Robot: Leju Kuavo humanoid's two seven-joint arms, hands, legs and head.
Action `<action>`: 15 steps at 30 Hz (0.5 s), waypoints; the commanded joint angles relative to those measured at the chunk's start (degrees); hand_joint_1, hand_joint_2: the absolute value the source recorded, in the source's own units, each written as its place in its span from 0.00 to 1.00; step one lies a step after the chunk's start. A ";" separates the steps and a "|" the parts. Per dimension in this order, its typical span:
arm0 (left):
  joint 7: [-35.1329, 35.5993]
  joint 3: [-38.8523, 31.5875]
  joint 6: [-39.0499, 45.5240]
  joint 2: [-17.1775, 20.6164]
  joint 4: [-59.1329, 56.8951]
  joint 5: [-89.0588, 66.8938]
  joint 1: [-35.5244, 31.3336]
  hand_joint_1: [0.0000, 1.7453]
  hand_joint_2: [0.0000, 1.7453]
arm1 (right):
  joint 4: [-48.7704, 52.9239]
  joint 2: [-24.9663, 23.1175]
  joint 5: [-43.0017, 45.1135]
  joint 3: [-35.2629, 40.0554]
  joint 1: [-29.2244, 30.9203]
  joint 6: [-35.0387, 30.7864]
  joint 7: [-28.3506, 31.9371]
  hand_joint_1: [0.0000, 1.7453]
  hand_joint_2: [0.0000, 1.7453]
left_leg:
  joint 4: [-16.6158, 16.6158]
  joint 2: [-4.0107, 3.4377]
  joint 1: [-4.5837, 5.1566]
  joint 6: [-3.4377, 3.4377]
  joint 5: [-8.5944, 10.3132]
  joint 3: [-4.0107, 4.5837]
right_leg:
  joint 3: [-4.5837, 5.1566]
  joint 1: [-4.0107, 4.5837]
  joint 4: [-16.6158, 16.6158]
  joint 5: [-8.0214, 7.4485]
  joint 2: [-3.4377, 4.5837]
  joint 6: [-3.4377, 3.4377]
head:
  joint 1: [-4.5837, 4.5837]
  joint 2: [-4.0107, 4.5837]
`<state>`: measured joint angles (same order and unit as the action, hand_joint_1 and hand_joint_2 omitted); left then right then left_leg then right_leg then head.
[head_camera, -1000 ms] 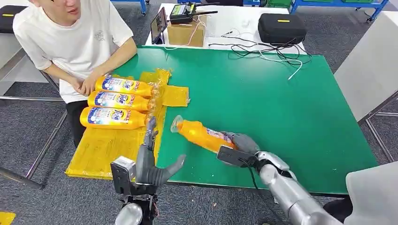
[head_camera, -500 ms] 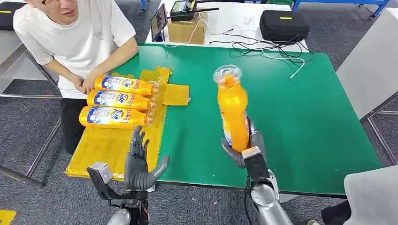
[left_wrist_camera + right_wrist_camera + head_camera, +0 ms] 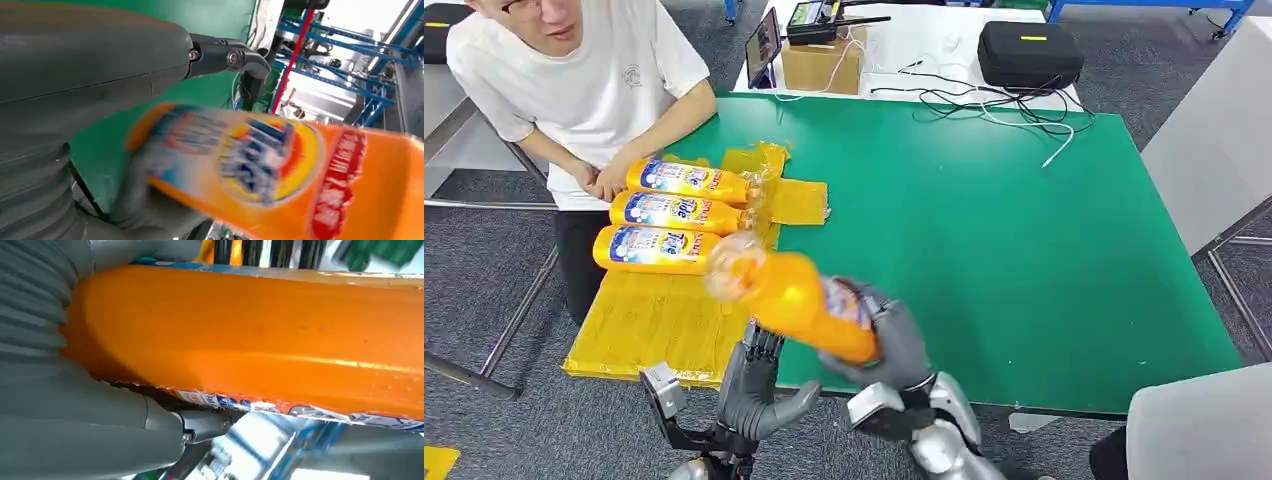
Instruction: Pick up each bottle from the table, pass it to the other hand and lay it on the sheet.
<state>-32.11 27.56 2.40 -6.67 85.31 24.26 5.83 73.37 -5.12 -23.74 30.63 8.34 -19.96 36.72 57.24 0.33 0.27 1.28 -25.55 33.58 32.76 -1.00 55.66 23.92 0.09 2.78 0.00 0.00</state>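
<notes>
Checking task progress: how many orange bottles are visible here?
4. Three lie side by side on the yellow sheet: bottles. A fourth bottle is held by the right hand.

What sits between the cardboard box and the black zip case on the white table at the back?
In the head view, between cardboard box and black case: loose black and white cables on white tabletop.

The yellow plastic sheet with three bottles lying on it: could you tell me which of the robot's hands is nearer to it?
Left. The left hand is raised at the yellow plastic sheet's near corner; the right hand, holding an orange bottle, is further right over the green table.
</notes>
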 commanded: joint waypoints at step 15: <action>6.90 -4.90 -6.14 -0.65 7.71 16.74 2.04 0.05 1.00 | -18.07 -1.90 4.95 11.24 2.32 6.52 0.44 1.00 1.00 | 0.01 -0.11 -0.14 -0.16 -0.14 -0.24 | -0.22 0.16 -0.06 0.08 0.06 -0.19 | -0.02 -0.02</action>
<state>-27.55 26.25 1.63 -6.99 88.28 33.52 6.73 65.35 -7.06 -20.72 38.60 8.52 -18.66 38.53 57.24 0.30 0.28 1.27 -25.56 33.61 32.83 -1.00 55.65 23.93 0.09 2.78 -0.02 -0.02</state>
